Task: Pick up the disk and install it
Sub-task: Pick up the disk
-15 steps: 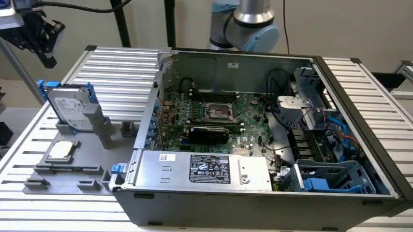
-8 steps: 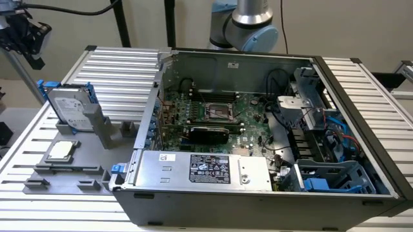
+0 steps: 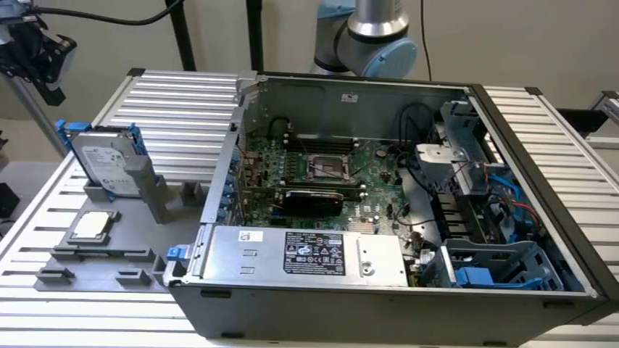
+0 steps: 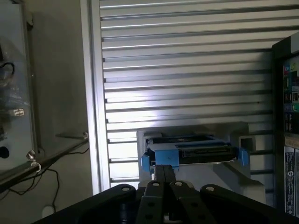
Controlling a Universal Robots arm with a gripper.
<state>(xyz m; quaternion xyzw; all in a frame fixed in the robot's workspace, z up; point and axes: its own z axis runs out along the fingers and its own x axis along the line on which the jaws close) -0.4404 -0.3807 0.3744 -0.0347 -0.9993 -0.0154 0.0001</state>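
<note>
Ribbed aluminium table [image 3: 184, 109] carries everything, with bare slats open behind the holder and toward the exterior view's left edge. One dark grey open computer case [image 3: 387, 304] lies on it. The case wall stands just beside the fixture, so room is tight on that side. Inside it are one green motherboard [image 3: 329, 170], one silver power supply box with a black label [image 3: 309, 254] and one blue plastic caddy [image 3: 479, 277] in the corner cage. One grey plastic fixture block [image 3: 130, 239] sits to the exterior view's left of the case. The disk [image 3: 104, 165], a silver-grey labelled hard drive in a blue carrier bracket, stands on edge and tilted in the fixture's slot, with open room above it. One small square silver CPU chip [image 3: 92, 225] lies flat nearer the front edge, apart from the disk. The exterior view shows the drive's label face, while the wrist view shows its upper edge and blue bracket. There the tool [image 4: 163, 170] is short of the disk, not touching it, its two dark fingers [image 4: 158, 175] pressed together and holding nothing.
</note>
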